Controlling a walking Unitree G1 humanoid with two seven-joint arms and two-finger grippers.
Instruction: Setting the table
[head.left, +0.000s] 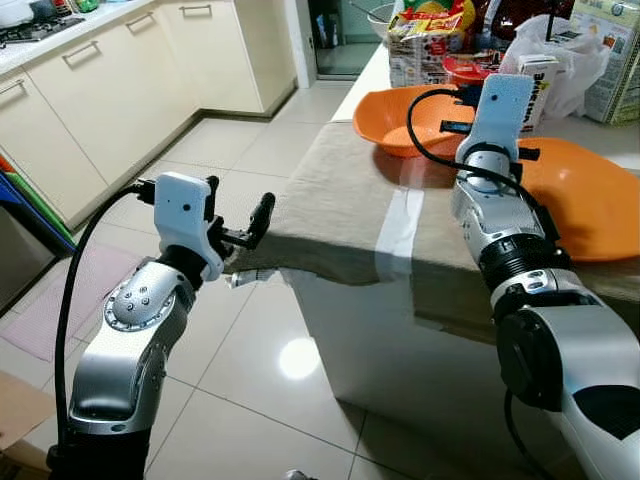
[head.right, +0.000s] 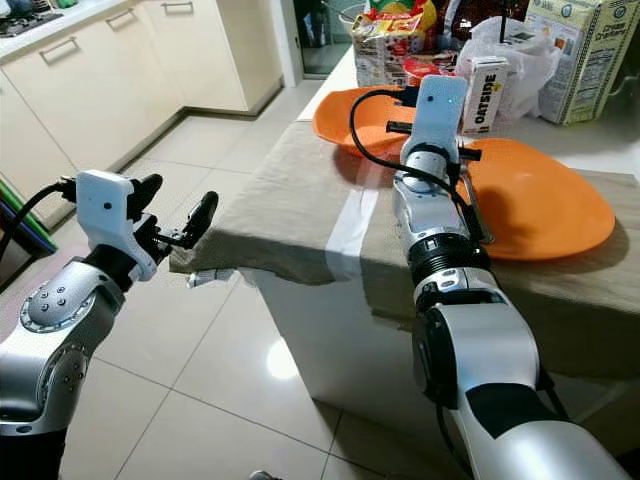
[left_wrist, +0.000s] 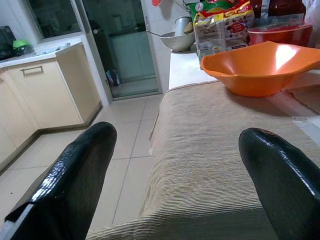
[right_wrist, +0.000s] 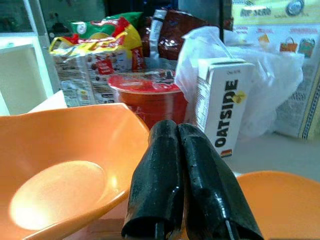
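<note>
- The worktop (head.right: 300, 330) carries everything — a white block standing on a pale tiled kitchen floor, its near end draped, its far end crowded with groceries.
- The beige cloth (head.left: 330, 200) covers the near end and hangs over the front edge, with a pale stripe down its middle. It looks soft, light and limp: it should bunch and slide rather than lift flat. The best hold is probably the hanging hem at the near left corner, pinched through both faces.
- The large orange plate (head.right: 545, 205) lies on the cloth beside the right forearm. It reads as rigid moulded plastic, light and smooth, probably slippery; take it by the rim.
- The orange bowl (left_wrist: 260, 67) sits farther back on the cloth, near the snack bags. Same material by the look of it — its upswept rim offers a pinch point, though a thin edge may twist in a two-finger hold.
- The left arm is bent at the elbow and held out over the floor, a little above the worktop edge. Its left pincer (head.left: 240, 228) is spread wide, aimed at the cloth's corner and just short of it.
- The right arm reaches forward over the cloth. Its right pincer (right_wrist: 187, 185) has fingers pressed together on nothing, pointing between bowl and plate towards an Oatside carton (right_wrist: 222, 107).
</note>
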